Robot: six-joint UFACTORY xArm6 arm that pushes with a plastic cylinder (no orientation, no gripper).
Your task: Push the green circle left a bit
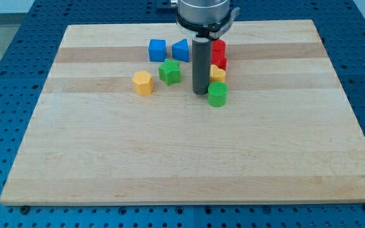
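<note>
My tip point(200, 94) rests on the worktop point(170, 158) just left of the green circle point(217, 95), at upper centre of the frame; whether they touch cannot be told. The tool is a bare rod: it has no jaws and grasps nothing. This placement appears wrong for a leftward push, which calls for contact on the circle's right side; I judge the tip must first go round it. Behind the circle sit a yellow block point(218, 73) and red blocks point(218, 54). Further left are a green star point(170, 71), a yellow hexagon point(143, 83), a blue cube point(158, 50) and a blue wedge point(181, 50). The worktop is pale wood on a blue perforated base point(18, 38).
</note>
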